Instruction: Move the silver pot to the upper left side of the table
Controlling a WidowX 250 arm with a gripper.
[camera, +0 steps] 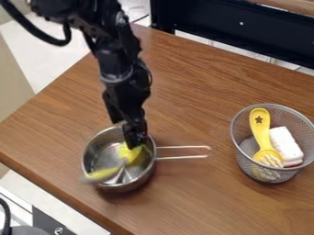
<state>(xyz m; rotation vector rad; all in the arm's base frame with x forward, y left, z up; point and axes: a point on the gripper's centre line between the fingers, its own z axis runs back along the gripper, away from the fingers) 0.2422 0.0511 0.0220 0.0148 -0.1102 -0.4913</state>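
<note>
The black gripper (135,143) hung down over the right part of the silver pot (92,153), its tip inside the rim; whether it stood wide or narrow, or had hold of anything, I could not tell. Just under it, a yellow object (131,153) showed in the bowl, and a blurred yellow, elongated piece (103,174) lay across the pot's near left rim. The pot sat upright on the near left part of the table (208,96), round, with a smooth, shiny metal wall, and its handle (184,148) of two slim, roughly parallel metal rods pointed right. The tabletop was brown, with streaky wood grain running across it and a straight near left edge. Well apart from the pot, on the right, stood a round basket (270,176) of fine grey metal mesh, its wall narrowing toward the base. In it a yellow utensil (260,126) with a star-shaped mark leaned upright beside a white, blocky piece (285,143) with a reddish lower edge. Beyond the table's far side ran a flat, black frame (239,25), and pale floor (49,50) spread past the left edge, next to a beige surface (12,73).
</note>
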